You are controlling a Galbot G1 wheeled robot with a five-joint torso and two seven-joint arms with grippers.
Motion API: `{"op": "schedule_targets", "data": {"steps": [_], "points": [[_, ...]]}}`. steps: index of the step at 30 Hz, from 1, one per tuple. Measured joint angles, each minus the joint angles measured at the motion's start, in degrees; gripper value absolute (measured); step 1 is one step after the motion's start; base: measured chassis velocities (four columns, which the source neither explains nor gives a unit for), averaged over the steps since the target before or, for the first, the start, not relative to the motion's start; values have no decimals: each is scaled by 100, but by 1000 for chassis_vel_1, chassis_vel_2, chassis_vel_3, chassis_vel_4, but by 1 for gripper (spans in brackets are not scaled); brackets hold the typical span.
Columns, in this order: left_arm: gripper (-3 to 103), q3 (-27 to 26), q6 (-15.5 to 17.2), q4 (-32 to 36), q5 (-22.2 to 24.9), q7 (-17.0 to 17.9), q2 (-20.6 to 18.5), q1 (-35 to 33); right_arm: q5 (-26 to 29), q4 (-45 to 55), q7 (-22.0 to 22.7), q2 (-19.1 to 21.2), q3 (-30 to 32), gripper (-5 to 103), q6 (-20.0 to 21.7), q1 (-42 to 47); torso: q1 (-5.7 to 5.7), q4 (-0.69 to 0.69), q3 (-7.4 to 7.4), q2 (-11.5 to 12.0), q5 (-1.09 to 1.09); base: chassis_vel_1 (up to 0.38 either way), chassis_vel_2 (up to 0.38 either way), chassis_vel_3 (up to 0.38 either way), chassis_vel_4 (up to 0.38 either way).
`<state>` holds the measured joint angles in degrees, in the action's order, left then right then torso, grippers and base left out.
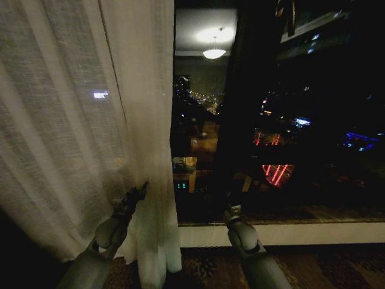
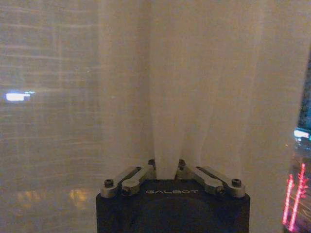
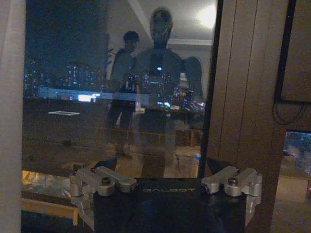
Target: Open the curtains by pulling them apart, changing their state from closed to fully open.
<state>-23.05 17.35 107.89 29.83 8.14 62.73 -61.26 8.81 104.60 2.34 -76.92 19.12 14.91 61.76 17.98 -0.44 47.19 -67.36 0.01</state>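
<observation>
My left end effector (image 2: 167, 167) pinched a fold of the curtains (image 1: 72, 120). My right end effector (image 1: 232, 211) hung open before the dark window (image 1: 289, 120), touching nothing.

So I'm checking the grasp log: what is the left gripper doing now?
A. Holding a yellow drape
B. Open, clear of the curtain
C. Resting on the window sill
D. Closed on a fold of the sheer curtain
D: in the left wrist view the left gripper has its fingers pinched on a pleat of the sheer curtain.

dim night scene; ceiling lamp (image 1: 214, 53) glares in dark window glass (image 1: 283, 120).
</observation>
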Motion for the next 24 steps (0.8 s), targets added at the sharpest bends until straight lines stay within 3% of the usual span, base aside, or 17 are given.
{"op": "schedule_targets", "data": {"steps": [5,12,24], "points": [[1,-356,-1,30,-248,73,118,-95,-17,26,1,-16,-14,100,0,5,0,0,0,0,0,0,0,0,0],[0,-898,31,263,-404,323,271,-387,-94,123,-17,-2,-105,100,-1,58,0,0,0,0,0,0,0,0,0],[0,-1132,50,729,-404,319,251,-950,-269,229,-69,-29,-262,100,31,55,0,0,0,0,0,0,0,0,0]]}}
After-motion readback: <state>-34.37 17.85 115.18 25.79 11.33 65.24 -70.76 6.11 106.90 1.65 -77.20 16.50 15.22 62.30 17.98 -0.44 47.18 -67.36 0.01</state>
